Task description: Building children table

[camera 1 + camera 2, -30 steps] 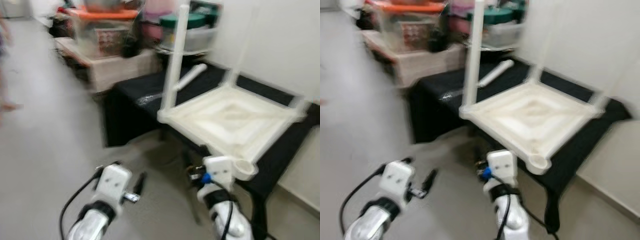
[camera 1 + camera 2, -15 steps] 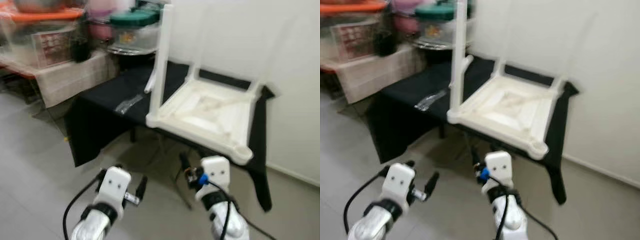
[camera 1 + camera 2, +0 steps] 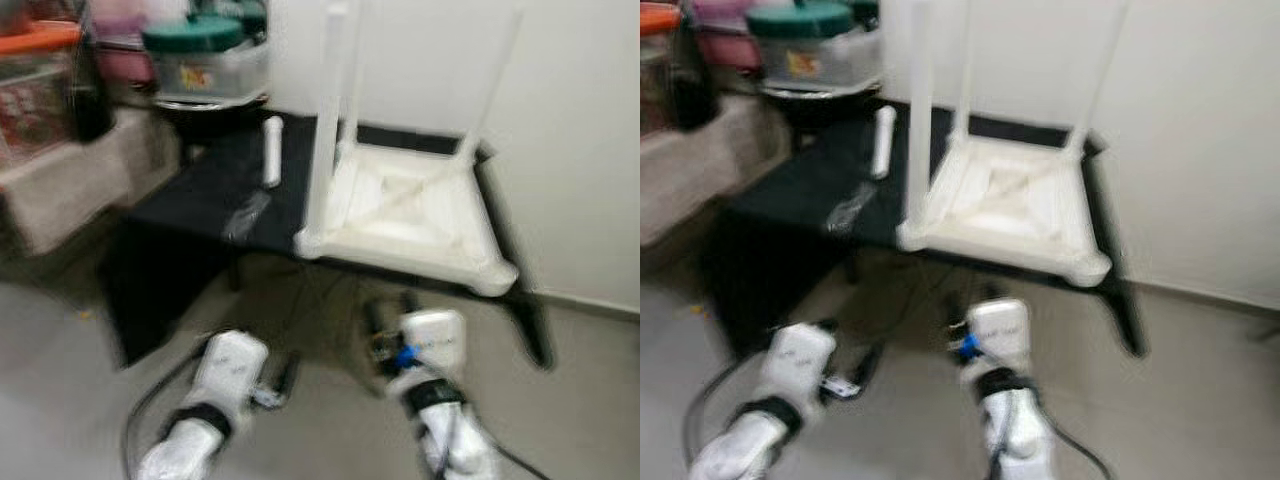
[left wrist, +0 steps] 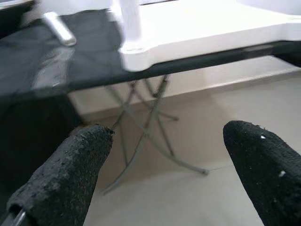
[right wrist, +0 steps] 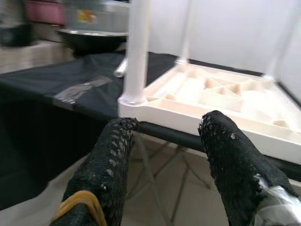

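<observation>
White children's table upside down on black counter, legs pointing up, near right front edge. Loose leg flat, long axis toward back edge. Left pincer wide open, empty. Right pincer open, empty, in front of front edge.

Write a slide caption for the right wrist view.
Open right gripper faces an upside-down white table on a black-draped stand.

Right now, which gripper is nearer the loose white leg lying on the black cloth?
Left. The left gripper hangs in front of the table's front edge, on the loose white leg's side. The right gripper hangs in front of the upturned white table, farther from it.
</observation>
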